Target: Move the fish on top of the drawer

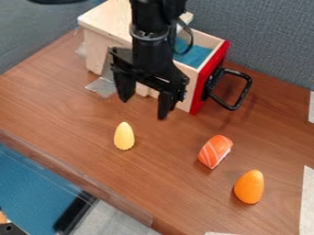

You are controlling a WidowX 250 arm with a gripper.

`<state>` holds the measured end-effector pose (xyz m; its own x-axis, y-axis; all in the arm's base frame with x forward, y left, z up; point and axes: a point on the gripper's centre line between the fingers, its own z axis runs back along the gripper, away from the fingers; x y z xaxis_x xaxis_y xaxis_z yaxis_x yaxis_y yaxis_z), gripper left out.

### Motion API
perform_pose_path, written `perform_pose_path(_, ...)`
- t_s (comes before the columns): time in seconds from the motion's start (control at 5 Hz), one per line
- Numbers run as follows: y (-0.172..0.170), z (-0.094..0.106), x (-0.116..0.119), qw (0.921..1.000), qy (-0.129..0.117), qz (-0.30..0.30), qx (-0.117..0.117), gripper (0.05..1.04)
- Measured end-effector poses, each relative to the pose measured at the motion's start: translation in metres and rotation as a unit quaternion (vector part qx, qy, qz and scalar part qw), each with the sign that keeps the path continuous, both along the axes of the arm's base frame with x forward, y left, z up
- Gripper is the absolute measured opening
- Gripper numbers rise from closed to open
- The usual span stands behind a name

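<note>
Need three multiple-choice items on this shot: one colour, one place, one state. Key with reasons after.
1. Drawer front colour? A) blue B) red C) white
2. Where is the fish? A) inside the drawer B) on the wooden box C) on the table by the orange egg
3. Claw state? A) open, empty B) shut on the fish C) shut, empty

1 B: the panel with the black handle is red.
2 C: it lies on the brown surface.
3 A: its fingers stand apart, nothing between them.
</note>
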<state>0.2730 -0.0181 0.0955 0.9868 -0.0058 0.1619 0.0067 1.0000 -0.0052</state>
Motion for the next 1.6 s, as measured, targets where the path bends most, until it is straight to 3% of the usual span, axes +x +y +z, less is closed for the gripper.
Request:
perform_pose_path(0.4, -0.059, 0.014, 0.007, 0.9977, -0.028, -0.061, 0.001, 1.001)
perform_pose_path(0.6, -0.072, 0.002, 0.010, 0.9978, -0.023, -0.062, 0.013, 1.001)
perform_pose_path(1.0, -0.083, -0.032, 0.047, 0.9988, -0.009, -0.041, 0.026, 1.001)
perform_pose_path(1.4, -0.098, -0.073, 0.059, 0.9974, 0.026, -0.055, 0.039, 1.001)
perform_pose_path(1.6, -0.106, -0.091, 0.061, 0.9962, 0.042, -0.060, 0.046, 0.952)
